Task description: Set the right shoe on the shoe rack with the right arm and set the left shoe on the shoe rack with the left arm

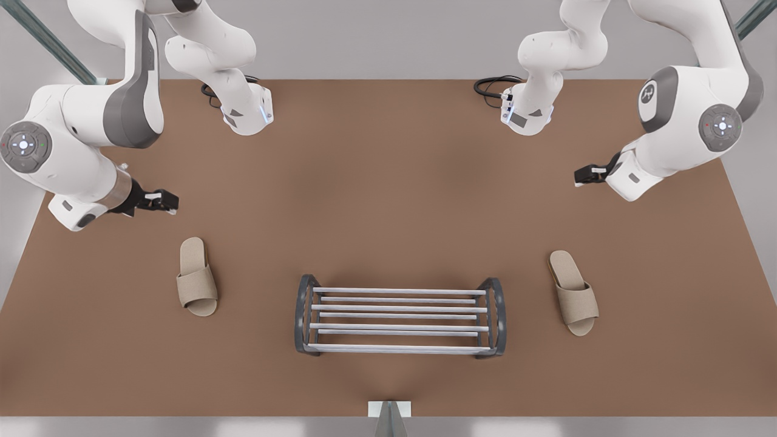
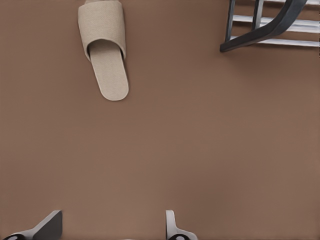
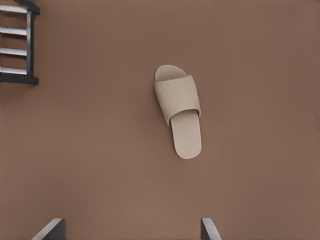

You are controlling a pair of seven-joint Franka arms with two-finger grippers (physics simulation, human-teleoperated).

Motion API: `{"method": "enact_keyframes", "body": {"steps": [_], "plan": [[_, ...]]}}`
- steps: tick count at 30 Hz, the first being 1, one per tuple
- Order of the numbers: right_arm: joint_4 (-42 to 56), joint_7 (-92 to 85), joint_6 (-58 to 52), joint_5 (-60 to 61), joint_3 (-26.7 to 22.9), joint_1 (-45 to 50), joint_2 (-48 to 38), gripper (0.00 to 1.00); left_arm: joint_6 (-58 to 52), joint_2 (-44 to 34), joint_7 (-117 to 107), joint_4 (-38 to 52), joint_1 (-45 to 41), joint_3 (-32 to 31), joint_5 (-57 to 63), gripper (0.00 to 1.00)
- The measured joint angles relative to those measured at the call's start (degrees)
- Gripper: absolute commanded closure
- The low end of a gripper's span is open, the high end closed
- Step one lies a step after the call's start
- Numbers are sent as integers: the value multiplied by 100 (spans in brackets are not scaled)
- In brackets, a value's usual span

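Observation:
The shoe rack (image 1: 400,309), with dark arched ends and silver bars, stands low near the table's front middle. A beige slipper, the left shoe (image 1: 573,292), lies flat at the front view's right, toe toward the front edge. My left gripper (image 1: 583,176) hovers open above the table behind its heel; in the left wrist view the shoe (image 2: 104,47) lies well ahead of the gripper (image 2: 110,232). The right shoe (image 1: 197,277) lies at the front view's left. My right gripper (image 1: 165,201) hangs open behind it, with the shoe (image 3: 178,110) ahead of the gripper (image 3: 130,232).
The brown table (image 1: 388,200) spans the scene. The two arm bases (image 1: 246,112) (image 1: 527,112) stand at its far edge with black cables beside them. A rack end shows in the left wrist view (image 2: 260,35) and another in the right wrist view (image 3: 29,47).

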Motion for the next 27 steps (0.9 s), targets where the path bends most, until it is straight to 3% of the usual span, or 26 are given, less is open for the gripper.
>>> {"method": "enact_keyframes", "body": {"steps": [3, 5, 9, 13, 17, 21, 24, 27], "plan": [[0, -22, 92, -6, 0, 1, 5, 0, -11, 30, -22, -6, -110, 17, -15, 0], [-325, -119, 264, -33, -5, -74, 14, 0, 367, 172, 27, -711, -625, 661, -617, 0], [-2332, -586, 1851, 118, -8, -1286, -2, 0, 2142, 272, 424, -2440, -236, 990, -1888, 0], [-3170, -1045, 3400, 330, -5, -1692, 3, 0, 4020, 882, 1041, -2946, 534, 900, -3210, 0], [-4127, -1542, 5155, 733, 29, -1586, 131, 0, 5493, 1294, 2324, -3047, -147, 796, -7281, 0], [-4557, -1948, 6629, 1002, 90, -1552, 333, 0, 6741, 1293, 3788, -3070, -257, 380, -10786, 0], [-4855, -2194, 7393, 1278, 123, -1561, 420, 0, 7275, 1405, 4883, -3132, 12, 414, -13079, 0], [-5029, -2403, 7867, 1684, 173, -1552, 555, 0, 7592, 1563, 5567, -2862, 65, 614, -14440, 0]]}}
